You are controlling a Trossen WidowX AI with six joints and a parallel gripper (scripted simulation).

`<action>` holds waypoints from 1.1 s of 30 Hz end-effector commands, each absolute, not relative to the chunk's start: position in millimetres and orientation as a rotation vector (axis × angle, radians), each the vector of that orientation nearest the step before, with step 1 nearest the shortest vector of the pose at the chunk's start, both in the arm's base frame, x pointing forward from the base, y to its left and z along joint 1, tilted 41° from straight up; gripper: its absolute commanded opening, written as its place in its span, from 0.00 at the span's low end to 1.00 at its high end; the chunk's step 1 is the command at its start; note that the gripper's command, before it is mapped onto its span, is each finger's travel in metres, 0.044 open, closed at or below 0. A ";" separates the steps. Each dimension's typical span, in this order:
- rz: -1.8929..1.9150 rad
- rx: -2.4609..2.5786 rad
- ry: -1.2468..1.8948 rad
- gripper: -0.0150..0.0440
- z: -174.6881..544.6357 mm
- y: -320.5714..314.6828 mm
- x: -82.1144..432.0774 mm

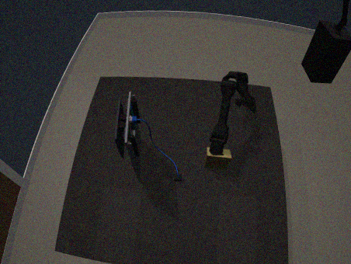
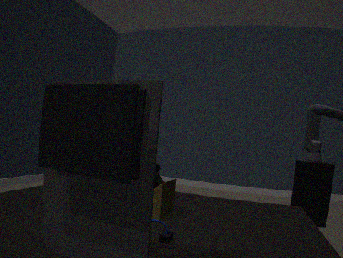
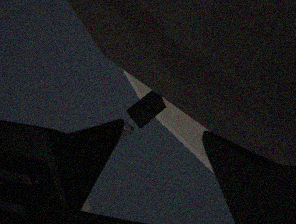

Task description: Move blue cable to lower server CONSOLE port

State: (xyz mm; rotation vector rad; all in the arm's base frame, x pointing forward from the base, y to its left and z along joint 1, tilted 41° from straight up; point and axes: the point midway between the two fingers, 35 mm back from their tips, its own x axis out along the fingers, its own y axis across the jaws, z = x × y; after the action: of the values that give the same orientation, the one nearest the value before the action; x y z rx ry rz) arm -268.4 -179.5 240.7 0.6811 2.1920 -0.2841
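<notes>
Cable (image 1: 169,158) (image 2: 159,221), thin and blue, runs in a loose curve from a blue plug (image 1: 134,119) at the upright panel (image 1: 127,126) (image 2: 153,125) to a small black block (image 1: 178,178) (image 2: 166,237) on the dark mat (image 1: 116,213) (image 2: 228,220). The plug sits against the side of the panel that faces the arm; the port labels are too small and dim to read, so I cannot tell which port it is at. Behind the panel, the exterior view shows a large black casing (image 2: 89,129), which hides much of what lies beyond.

The arm (image 1: 224,110) (image 2: 158,175) stands on a yellow block (image 1: 220,154) (image 2: 166,199), rises, then bends over so that its gripper (image 1: 247,106) (image 3: 162,129) hangs well apart from the plug, on the other side of the arm from the panel. Its two dark fingers stand wide, with nothing held between them. Through the gap, the wrist view looks past the mat to a black pedestal (image 1: 324,58) (image 2: 313,190) (image 3: 146,109) and the blue wall (image 2: 235,102) (image 3: 155,175)
</notes>
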 end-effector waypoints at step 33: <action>-1.065 -0.078 1.242 0.66 199.7 -315.3 125.1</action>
State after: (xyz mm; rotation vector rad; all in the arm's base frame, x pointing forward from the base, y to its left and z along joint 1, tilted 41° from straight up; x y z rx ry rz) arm 86.4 -327.7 201.1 -0.0825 1.3840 -1.0711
